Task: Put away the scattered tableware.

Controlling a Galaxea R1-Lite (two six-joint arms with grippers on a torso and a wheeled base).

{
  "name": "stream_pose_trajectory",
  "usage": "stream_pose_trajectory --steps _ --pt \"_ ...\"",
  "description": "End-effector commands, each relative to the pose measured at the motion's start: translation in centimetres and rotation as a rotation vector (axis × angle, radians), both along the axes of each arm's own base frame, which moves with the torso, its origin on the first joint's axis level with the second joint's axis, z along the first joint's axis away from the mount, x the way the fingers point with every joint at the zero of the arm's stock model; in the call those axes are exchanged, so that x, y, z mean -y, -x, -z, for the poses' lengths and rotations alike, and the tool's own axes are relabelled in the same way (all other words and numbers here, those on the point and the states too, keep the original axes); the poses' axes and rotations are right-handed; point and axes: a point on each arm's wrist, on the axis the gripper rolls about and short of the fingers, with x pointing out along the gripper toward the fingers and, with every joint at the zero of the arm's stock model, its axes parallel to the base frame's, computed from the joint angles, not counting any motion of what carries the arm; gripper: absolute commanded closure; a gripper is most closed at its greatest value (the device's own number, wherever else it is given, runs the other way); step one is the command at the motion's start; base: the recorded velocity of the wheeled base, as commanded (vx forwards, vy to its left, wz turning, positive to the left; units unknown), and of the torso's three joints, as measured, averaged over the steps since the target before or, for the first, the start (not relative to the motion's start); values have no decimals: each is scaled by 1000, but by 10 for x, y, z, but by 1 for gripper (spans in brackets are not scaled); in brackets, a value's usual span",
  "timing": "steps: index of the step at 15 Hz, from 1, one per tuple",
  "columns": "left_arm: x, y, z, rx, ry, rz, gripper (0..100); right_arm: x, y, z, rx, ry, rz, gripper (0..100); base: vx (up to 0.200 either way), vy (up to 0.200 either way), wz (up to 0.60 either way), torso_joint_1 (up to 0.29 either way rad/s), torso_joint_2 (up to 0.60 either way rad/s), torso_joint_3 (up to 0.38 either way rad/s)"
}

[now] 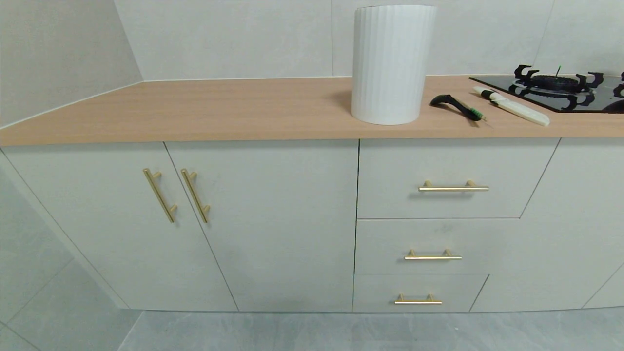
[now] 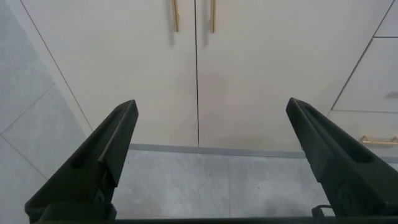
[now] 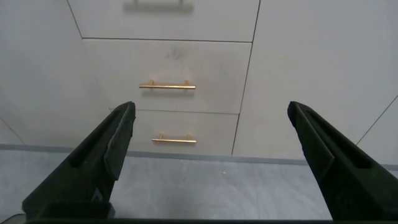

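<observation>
On the wooden countertop [image 1: 219, 109] lie a black-handled brush with green bristles [image 1: 457, 106] and a white knife with a dark band [image 1: 512, 106], both to the right of a tall white ribbed container [image 1: 391, 63]. My left gripper [image 2: 208, 109] stands open, low before the double cabinet doors [image 2: 198, 68], with nothing between its fingers. Facing the stacked drawers [image 3: 168, 74] near the floor, my right gripper [image 3: 210, 112] is open and holds nothing.
A black gas hob [image 1: 560, 90] sits at the counter's far right. Below are two cabinet doors with gold handles [image 1: 178, 195] and three drawers with gold bar handles [image 1: 453, 187]. Grey tiled floor [image 1: 312, 331] runs in front.
</observation>
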Motion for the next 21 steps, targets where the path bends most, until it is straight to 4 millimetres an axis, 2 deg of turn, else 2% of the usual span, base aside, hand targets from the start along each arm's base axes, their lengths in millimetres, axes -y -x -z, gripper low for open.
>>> stream_pose_trajectory --steps 1,6,9,12,13,16,17,19,21 --pt "0 0 0 -2 0 -1 0 0 7 -31 91 -23 -42 0 0 0 0 0 0 0" --pt "0 0 0 -2 0 -2 0 -2 -21 -58 -121 -27 -195 0 0 0 0 0 0 0" --pt "0 0 0 0 2 -1 0 -7 -51 -77 -266 -24 -258 0 0 0 0 0 0 0" --pt "0 0 0 -2 0 -1 0 -15 -89 -82 -441 -14 -296 0 0 0 0 0 0 0" --pt "0 0 0 -2 0 -2 0 -18 -101 -83 -482 -9 -304 0 0 0 0 0 0 0" --pt "0 0 0 -2 2 -2 0 -31 -152 -76 -570 3 -330 0 0 0 0 0 0 0" --pt "0 0 0 -2 2 -2 0 -33 -161 -73 -583 3 -329 0 0 0 0 0 0 0" --pt "0 0 0 0 0 -2 0 -43 -203 -55 -622 8 -320 0 0 0 0 0 0 0" --pt "0 0 0 -2 2 -1 0 -48 -230 -40 -647 10 -316 0 0 0 0 0 0 0"
